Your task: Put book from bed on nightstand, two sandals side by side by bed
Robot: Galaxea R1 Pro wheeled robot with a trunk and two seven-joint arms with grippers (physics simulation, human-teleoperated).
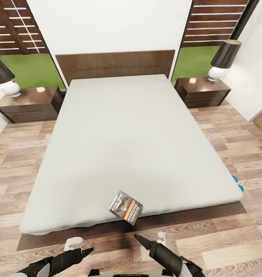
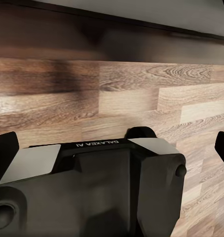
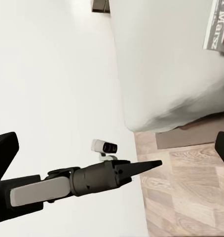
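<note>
Bed [image 1: 127,146] centre, headboard [image 1: 115,63] at 12 o'clock. Nightstands flank it: one at 10 o'clock [image 1: 29,102], one at 2 o'clock [image 1: 202,91], a lamp on each [image 1: 2,77] [image 1: 223,59]. Book [image 1: 125,207] on mattress near foot edge, 6 o'clock. Sandals [image 1: 237,184] on floor just beside bed's 4 o'clock corner.

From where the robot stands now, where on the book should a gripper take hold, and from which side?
Probably the book's near corner, approached from the foot of the bed. It lies flat and thin on the mattress, turned at an angle, close to the near edge, so a corner offers fingers a way under. The right gripper is nearer.
</note>
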